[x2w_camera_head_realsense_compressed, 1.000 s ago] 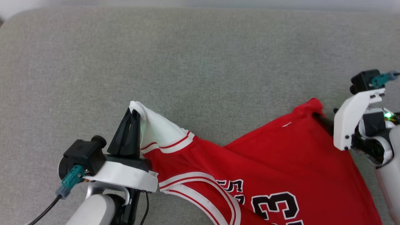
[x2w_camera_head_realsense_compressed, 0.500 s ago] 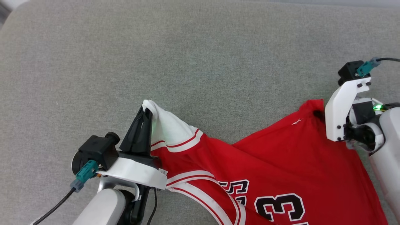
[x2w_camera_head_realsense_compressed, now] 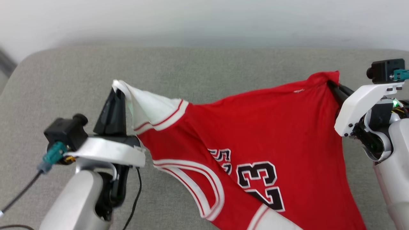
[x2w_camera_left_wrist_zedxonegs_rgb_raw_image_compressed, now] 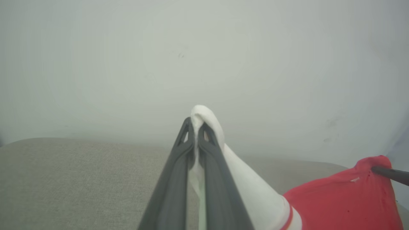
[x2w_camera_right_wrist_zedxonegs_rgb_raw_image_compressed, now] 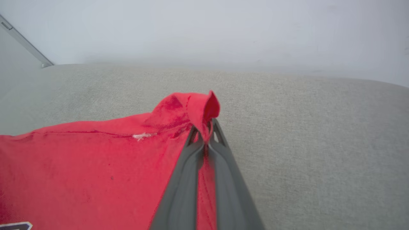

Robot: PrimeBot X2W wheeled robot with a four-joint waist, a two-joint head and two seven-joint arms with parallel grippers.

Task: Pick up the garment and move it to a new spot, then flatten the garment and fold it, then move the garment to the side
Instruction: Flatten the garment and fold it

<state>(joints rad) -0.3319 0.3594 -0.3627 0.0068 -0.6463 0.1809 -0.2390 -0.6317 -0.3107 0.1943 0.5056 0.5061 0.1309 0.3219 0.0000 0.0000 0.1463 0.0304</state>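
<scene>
garment: red body; sleeve at left white, red-and-white striped trim; print near, black "23" edged white. cushion: grey, fine woven fleck. wall far: pale grey-white. left gripper, right gripper: dark fingers. plug: teal.

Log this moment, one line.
garment: held up over cushion | left gripper: jaws shut on white sleeve | right gripper: jaws shut on red corner

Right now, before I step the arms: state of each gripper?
Left gripper: shut on the garment, pinching its white sleeve.
Right gripper: shut on the garment, pinching its red corner.
</scene>
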